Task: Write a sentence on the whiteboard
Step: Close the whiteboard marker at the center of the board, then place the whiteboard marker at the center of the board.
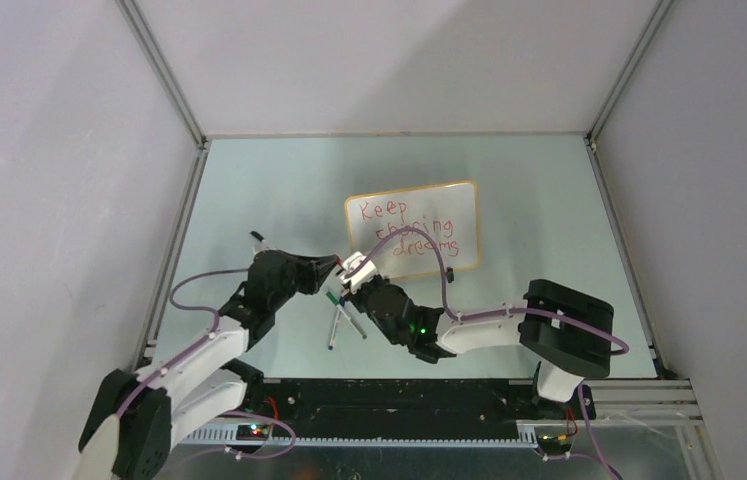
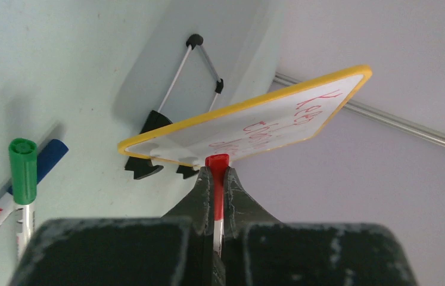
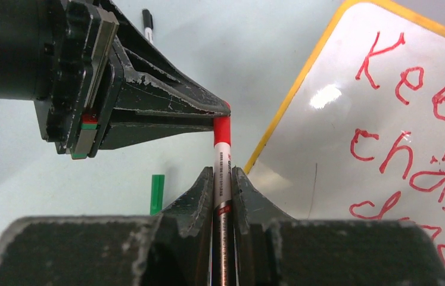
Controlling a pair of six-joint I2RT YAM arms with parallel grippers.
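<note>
The whiteboard [image 1: 411,225] stands tilted at mid-table, with a yellow frame; it also shows in the left wrist view [image 2: 255,122] and the right wrist view [image 3: 386,119]. The sentence [image 1: 409,230] is in red letters, "Keep chasing dreams", partly cut off in the right wrist view [image 3: 416,113]. Both grippers meet just in front of the board's lower left corner. My right gripper [image 1: 357,278] [image 3: 222,173] is shut on the white barrel of a red marker [image 3: 222,156]. My left gripper [image 1: 339,266] [image 2: 217,174] is shut on the marker's red cap [image 3: 222,130] [image 2: 217,164].
A green marker [image 1: 333,325] [image 2: 23,173] and a blue one [image 1: 351,320] [image 2: 50,154] lie crossed on the table in front of the grippers. A black marker [image 1: 257,240] [image 3: 147,18] lies to the left. Black clip feet [image 2: 148,126] and a wire stand [image 2: 202,59] hold the board.
</note>
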